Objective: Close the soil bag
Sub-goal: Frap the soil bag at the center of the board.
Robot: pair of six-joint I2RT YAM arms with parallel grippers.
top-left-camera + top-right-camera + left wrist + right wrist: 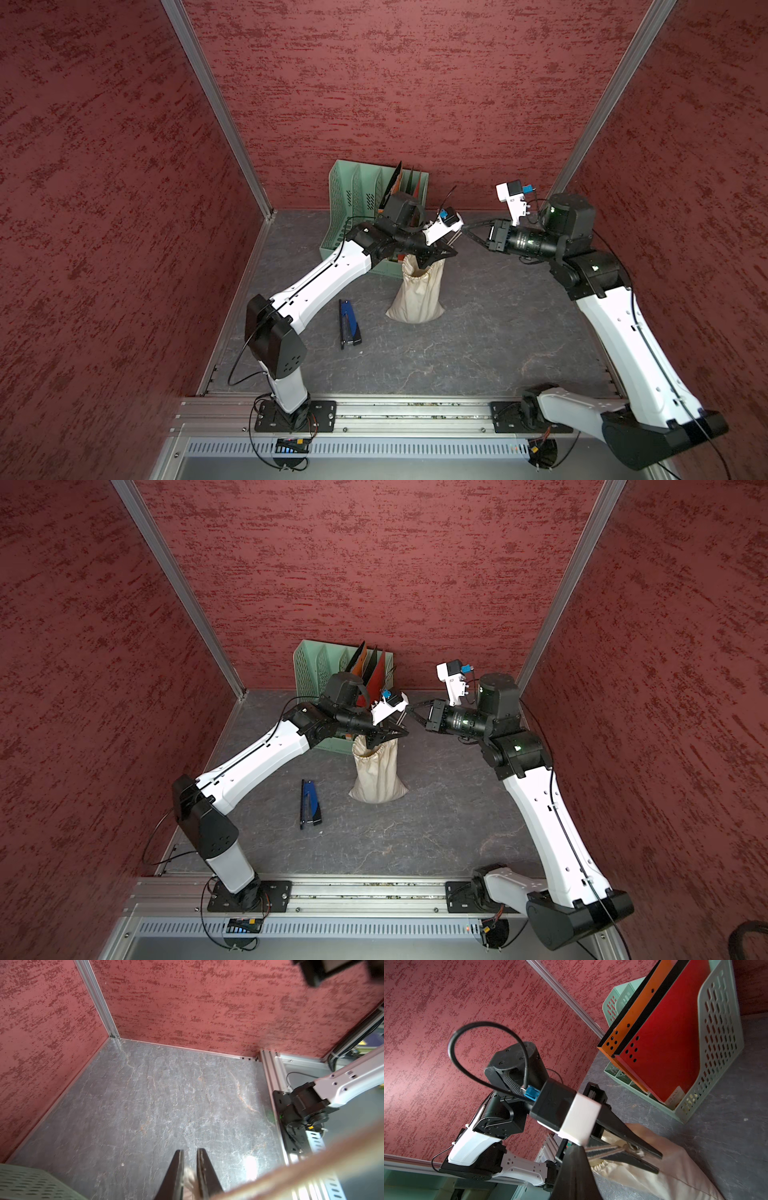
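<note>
Right wrist view: left gripper [660, 1164] nipped shut on soil bag [679, 1172] neck as anchor; closed right gripper [574, 1151] apparently tensions drawstring cords [604, 1150].

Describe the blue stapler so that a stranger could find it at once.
Find the green file rack at the back wall. Before it a cream sack stands on the grey table. The stapler lies flat beside the sack, toward the left arm's base: slim, blue and black.
</note>
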